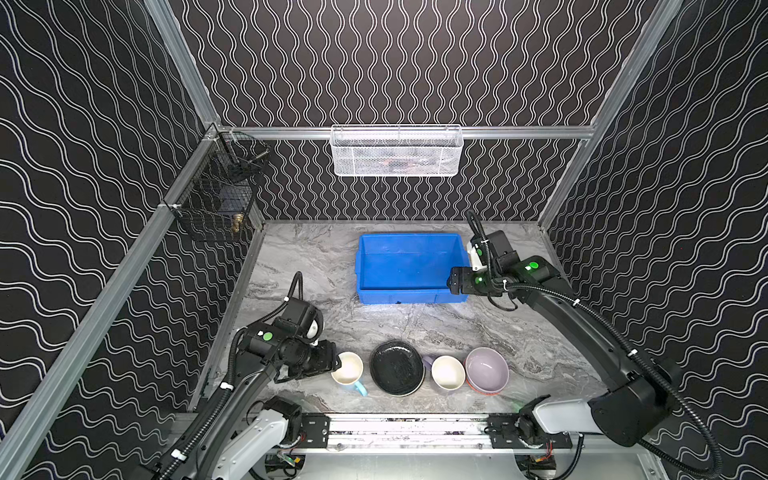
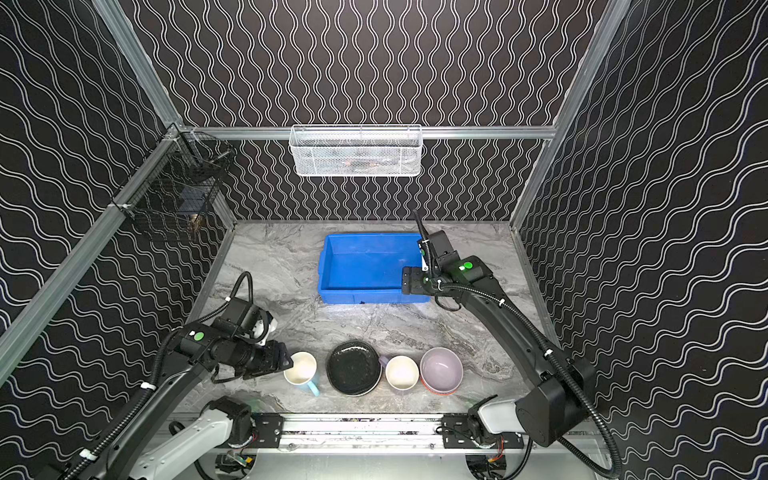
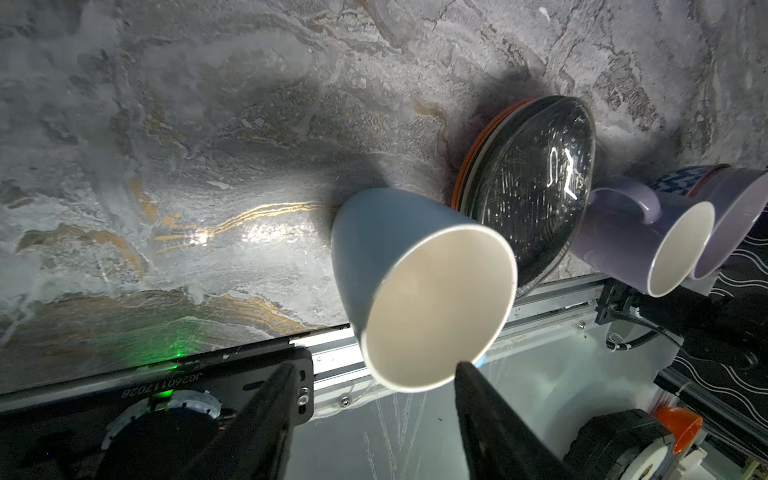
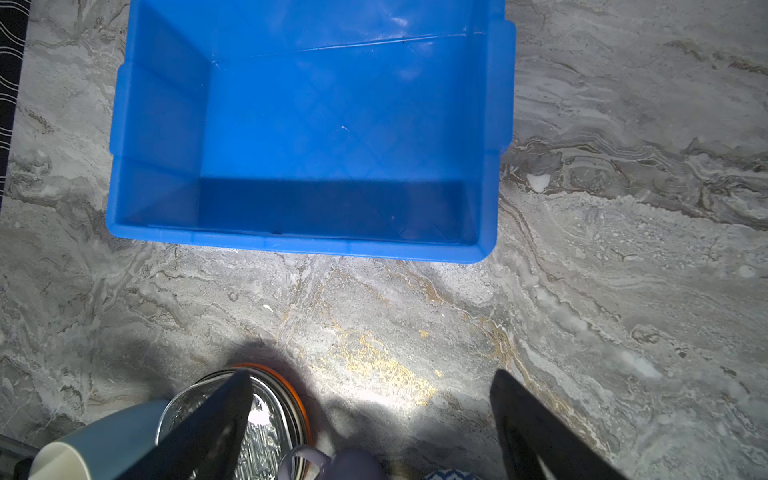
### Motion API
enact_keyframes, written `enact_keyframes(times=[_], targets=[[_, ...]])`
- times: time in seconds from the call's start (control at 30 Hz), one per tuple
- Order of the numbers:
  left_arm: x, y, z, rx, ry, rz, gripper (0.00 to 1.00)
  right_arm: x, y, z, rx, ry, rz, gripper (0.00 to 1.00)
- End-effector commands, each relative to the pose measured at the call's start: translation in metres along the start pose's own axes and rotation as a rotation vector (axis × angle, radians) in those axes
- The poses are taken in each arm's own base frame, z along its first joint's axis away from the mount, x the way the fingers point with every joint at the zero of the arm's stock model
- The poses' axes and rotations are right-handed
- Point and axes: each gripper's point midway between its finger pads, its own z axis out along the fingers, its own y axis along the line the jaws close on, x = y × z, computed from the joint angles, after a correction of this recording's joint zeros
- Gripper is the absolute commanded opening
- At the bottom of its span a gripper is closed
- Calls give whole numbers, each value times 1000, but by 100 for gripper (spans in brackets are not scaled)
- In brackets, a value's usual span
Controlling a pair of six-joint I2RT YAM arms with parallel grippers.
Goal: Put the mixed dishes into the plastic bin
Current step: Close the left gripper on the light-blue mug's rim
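The left gripper (image 3: 374, 369) is part open, holding nothing; the blue mug (image 1: 348, 369) stands upright at its fingertips, one finger (image 3: 490, 415) at the rim, handle turned away from the bin (image 1: 409, 296); the mug sits well short of the bin, off its near left corner; the left arm is far nearer; the right gripper (image 4: 372, 374), wide open and empty, hangs by the bin's near right corner.

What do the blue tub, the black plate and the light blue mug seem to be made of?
Blue tub: likely moulded plastic, smooth, soft sheen, rolled rim. Black plate: seemingly glazed ceramic, sharp glossy reflections. Light blue mug: probably ceramic, satin outside, cream inside.
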Motion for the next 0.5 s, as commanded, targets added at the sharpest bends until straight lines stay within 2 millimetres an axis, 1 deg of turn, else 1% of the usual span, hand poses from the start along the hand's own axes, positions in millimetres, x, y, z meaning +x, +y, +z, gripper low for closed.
enact_keyframes(times=[0.0, 0.23, 0.47], targets=[[2, 1, 5, -5, 13, 26, 64, 3, -3, -4, 16, 1, 15, 91], [-5, 4, 19, -42, 20, 46, 63, 6, -8, -12, 31, -7, 22, 91], [-19, 3, 33, -85, 11, 68, 59, 10, -13, -17, 49, -8, 20, 92]])
